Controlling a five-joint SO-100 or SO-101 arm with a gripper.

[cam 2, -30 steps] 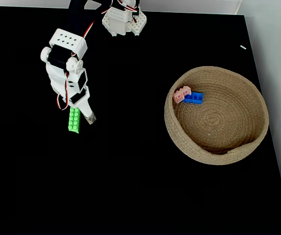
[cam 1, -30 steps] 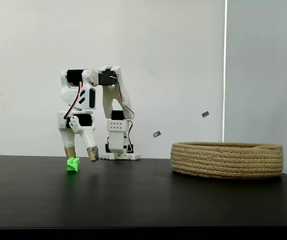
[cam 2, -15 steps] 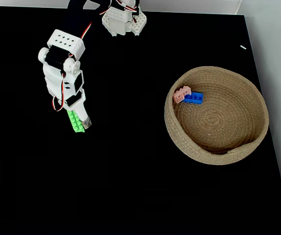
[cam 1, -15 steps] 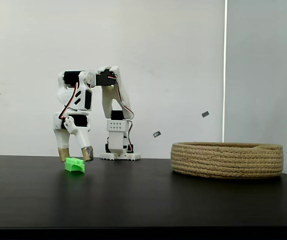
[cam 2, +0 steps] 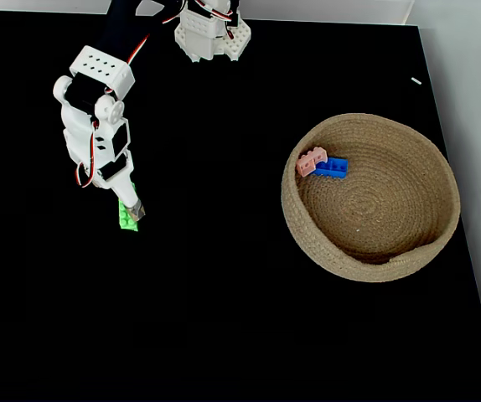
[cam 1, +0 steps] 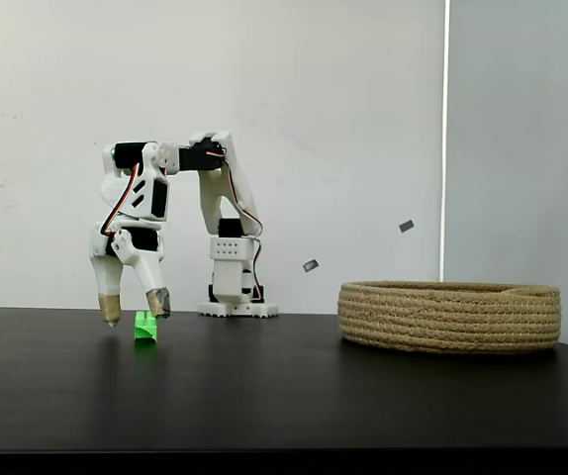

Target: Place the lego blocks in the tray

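Since the prior frames the arm has swung further away from the tray (cam 2: 370, 197), and the green brick (cam 2: 126, 218) has been nudged w/ it: from above it now shows shorter, partly under the fingertip.

Gripper (cam 1: 134, 309): fingers spread, nothing held. In the side fixed view the tips stand apart, just above the tabletop (cam 1: 284, 386). One taped tip (cam 1: 158, 302) sits at the brick's top, on the side toward the tray; the other tip (cam 1: 110, 310) hangs clear on the far side from the tray. The brick (cam 1: 145, 327) thus lies under the tray-side finger, not centred in the gap.

Brick location: on the table, well apart from the tray, on the arm's side. Long axis, per the top fixed view, runs roughly toward and away from the arm base (cam 2: 213, 33), slightly skewed.

Tray contents: pink brick (cam 2: 312, 160) and blue brick (cam 2: 332, 167), touching, near the rim closest to the base.

Judgement: the pincer likely needs shifting toward the tray to straddle the brick across its short width before closing; contact as it stands risks another push rather than a grasp.
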